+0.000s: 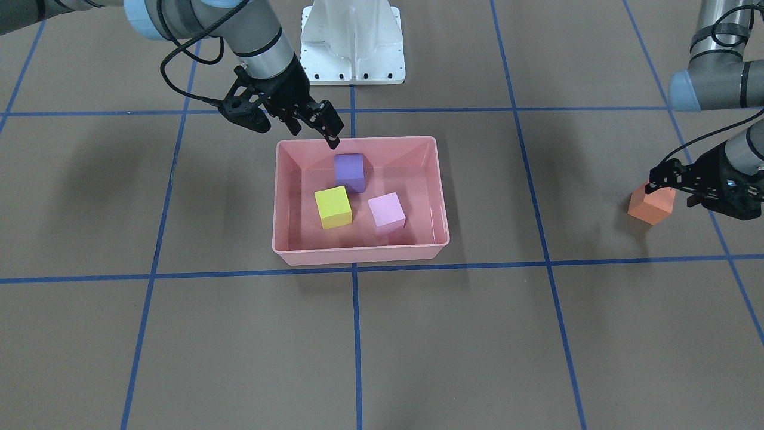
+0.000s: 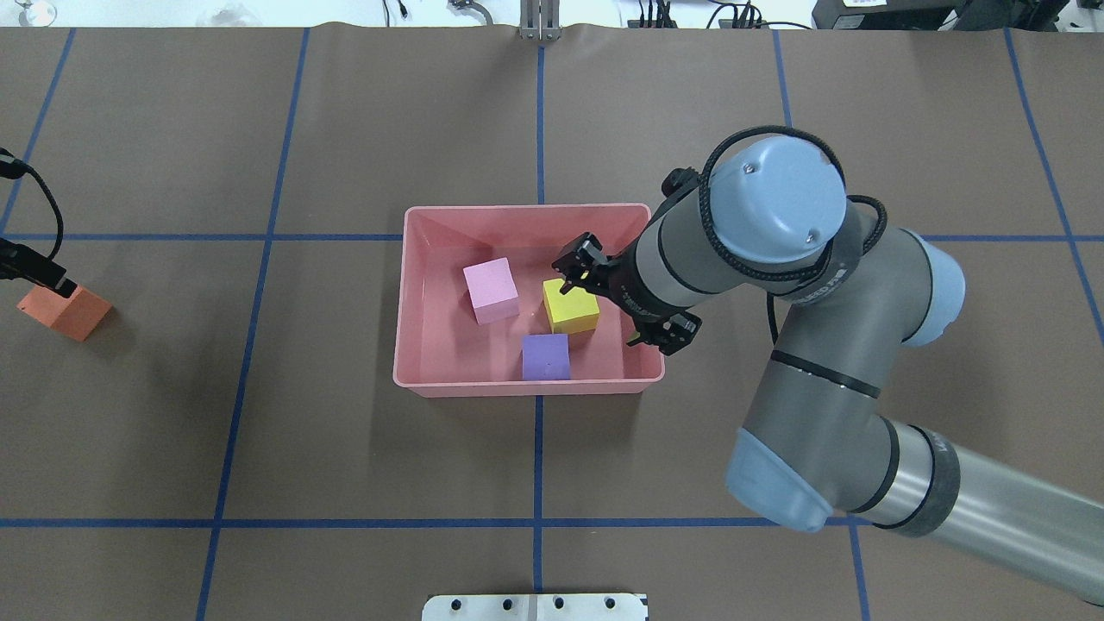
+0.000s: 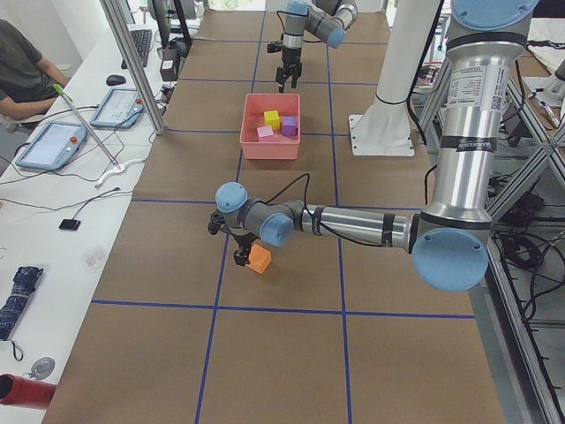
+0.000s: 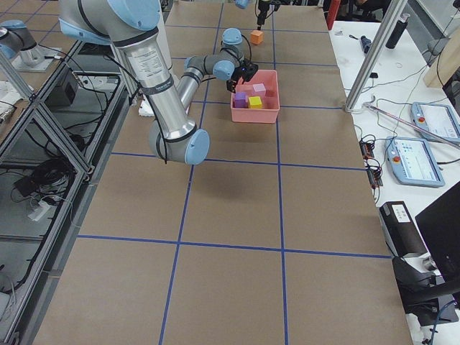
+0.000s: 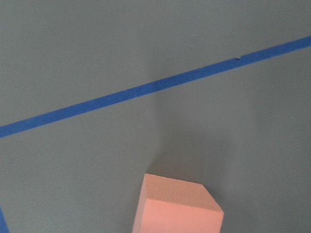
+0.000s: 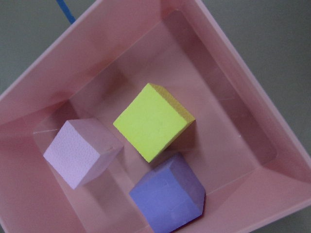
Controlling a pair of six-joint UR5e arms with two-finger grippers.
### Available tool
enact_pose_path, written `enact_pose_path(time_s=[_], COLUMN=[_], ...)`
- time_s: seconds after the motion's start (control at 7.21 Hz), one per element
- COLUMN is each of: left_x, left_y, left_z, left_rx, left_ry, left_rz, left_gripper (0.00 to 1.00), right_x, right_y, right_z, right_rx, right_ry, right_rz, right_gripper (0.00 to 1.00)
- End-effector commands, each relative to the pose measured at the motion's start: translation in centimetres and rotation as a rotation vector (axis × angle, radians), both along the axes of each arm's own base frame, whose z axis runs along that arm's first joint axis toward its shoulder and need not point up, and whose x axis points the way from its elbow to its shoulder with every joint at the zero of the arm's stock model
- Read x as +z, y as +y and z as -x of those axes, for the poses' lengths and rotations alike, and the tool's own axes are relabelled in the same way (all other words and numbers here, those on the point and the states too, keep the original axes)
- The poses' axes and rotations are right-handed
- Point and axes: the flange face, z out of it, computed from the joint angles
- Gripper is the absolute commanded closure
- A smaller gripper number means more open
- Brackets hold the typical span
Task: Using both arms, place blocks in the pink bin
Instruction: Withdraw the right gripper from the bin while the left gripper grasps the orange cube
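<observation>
right gripper (image 2: 623,297): jaws spread wide and empty, hanging over the pink bin (image 2: 526,384), clear of the blocks.
yellow block (image 2: 571,308): right below that hand, dead centre in its wrist camera, flat on the bin floor.
purple block (image 2: 546,356): just beside the yellow one and still under the hand. it sits against the bin wall on the robot's side; whether the two cubes touch, i can't tell.
pale pink-lilac block (image 2: 491,291): a little further out from the right hand, past the yellow cube toward the bin's middle, standing apart from the other two.
pink bin: three cubes inside. the right hand is over its own end, and the left hand is well away from it.
left gripper (image 1: 667,186): down low at the table (image 1: 239,334), right over the orange block (image 1: 650,206), with a finger at the cube's top edge. no fingers show in its wrist camera, but the jaws are wide open.
orange block: directly under the left hand, outside the bin, far from the right hand. it shows at the bottom of the left wrist view with a blue tape line (image 5: 146,90) beyond it.
white base (image 1: 352,42): behind the right hand, on the robot's side of the bin.
</observation>
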Motion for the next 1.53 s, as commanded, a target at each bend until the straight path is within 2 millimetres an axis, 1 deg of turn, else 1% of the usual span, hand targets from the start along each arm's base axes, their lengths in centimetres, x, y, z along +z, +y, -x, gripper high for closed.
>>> enact_pose_path(time_s=[0.0, 0.14, 0.28, 0.42, 0.55, 0.69, 0.83, 0.97, 1.11, 1.25, 1.39], left_x=[0.6, 0.4, 1.9, 2.2, 2.6, 2.4, 0.6, -0.6, -4.6, -9.9, -15.7], left_y=[0.4, 0.4, 1.6, 2.0, 2.2, 2.3, 2.4, 2.6, 2.7, 3.2, 2.7], left_z=[-2.3, -2.3, -3.2, -3.8, -3.7, -3.7, -3.8, -4.1, -4.2, -4.5, -5.1], left_rx=[0.023, 0.035, 0.056, 0.072, 0.076, 0.076, 0.08, 0.099, 0.052, -0.016, -0.086], left_ry=[-0.049, -0.047, -0.059, -0.059, -0.063, -0.055, -0.024, 0.03, 0.09, 0.163, 0.233], left_rz=[-0.084, -0.105, -0.072, -0.071, -0.067, -0.065, -0.073, -0.056, -0.026, 0.049, 0.123], left_gripper=[0.0, 0.0, 0.0, 0.0, 0.16, 0.87, 1.0, 1.0, 1.0, 1.0, 1.0], right_x=[1.3, 1.9, 1.7, 1.7, 2.5, 4.1, 5.5, 8.3, 10.7, 13.2, 16.5], right_y=[-2.5, -2.9, -3.4, -4.5, -6.0, -7.7, -8.7, -9.0, -9.1, -9.0, -8.4], right_z=[-2.9, -3.5, -4.2, -5.4, -7.4, -10.7, -12.7, -13.8, -15.3, -16.8, -18.0], right_rx=[-0.01, -0.017, -0.012, -0.02, -0.01, -0.039, -0.055, -0.079, -0.102, -0.115, -0.15], right_ry=[0.016, 0.029, 0.022, 0.008, 0.024, 0.021, 0.026, 0.063, 0.097, 0.127, 0.163], right_rz=[-0.049, -0.07, -0.067, -0.05, -0.082, -0.09, -0.095, -0.121, -0.159, -0.172, -0.193], right_gripper=[0.0, 0.0, 0.0, 0.0, 0.0, 0.0, 0.0, 0.0, 0.0, 0.0, 0.0])
